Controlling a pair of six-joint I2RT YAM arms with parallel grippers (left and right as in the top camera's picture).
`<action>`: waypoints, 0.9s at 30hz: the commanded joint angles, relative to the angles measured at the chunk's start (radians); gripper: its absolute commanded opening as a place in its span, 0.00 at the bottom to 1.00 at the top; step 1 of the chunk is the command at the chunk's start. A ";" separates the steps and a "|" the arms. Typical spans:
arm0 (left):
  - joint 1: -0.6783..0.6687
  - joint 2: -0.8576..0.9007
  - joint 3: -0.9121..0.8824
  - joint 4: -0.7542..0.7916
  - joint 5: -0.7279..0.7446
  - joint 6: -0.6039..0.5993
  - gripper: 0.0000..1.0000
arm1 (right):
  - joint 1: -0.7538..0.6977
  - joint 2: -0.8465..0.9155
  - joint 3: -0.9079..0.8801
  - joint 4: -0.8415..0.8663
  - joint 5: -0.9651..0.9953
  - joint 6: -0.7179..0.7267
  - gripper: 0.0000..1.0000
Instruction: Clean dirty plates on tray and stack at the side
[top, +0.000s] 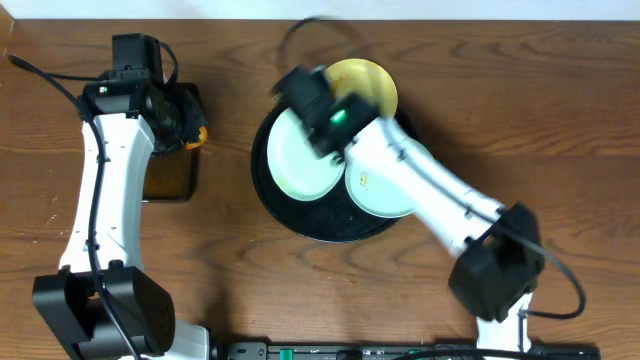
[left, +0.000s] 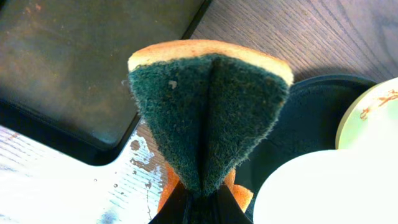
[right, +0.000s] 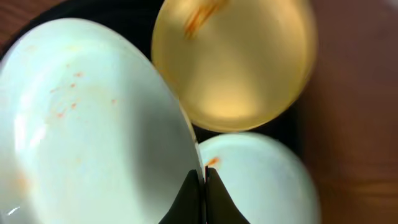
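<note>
While pinching rim of smeared plate (right: 93, 118) in right gripper (right: 203, 183) for wiping, clamps sponge (left: 208, 112) in left gripper (left: 199, 202) near left edge.

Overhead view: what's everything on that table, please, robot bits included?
Table: one, brown wood, under everything.
Round tray: one, black, centre.
Rectangular tray: one, black, left.
Yellow plate: one, smeared, at round tray's far edge.
Held pale plate: one, mint-white, smeared, rim in right gripper.
Other pale plate: one, mint-white, on round tray.
Sponge: one, green-orange, in left gripper.
Left gripper: one, black, shut on sponge.
Right gripper: one, black, shut on held pale plate.
</note>
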 joint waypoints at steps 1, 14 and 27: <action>0.005 0.002 -0.004 -0.003 -0.005 0.010 0.07 | -0.188 -0.019 0.016 -0.027 -0.455 0.088 0.01; 0.005 0.002 -0.004 -0.003 -0.005 0.010 0.08 | -0.660 -0.018 -0.035 -0.069 -0.632 0.052 0.01; 0.005 0.002 -0.004 -0.002 -0.005 0.010 0.08 | -0.943 -0.016 -0.184 0.084 -0.531 0.089 0.01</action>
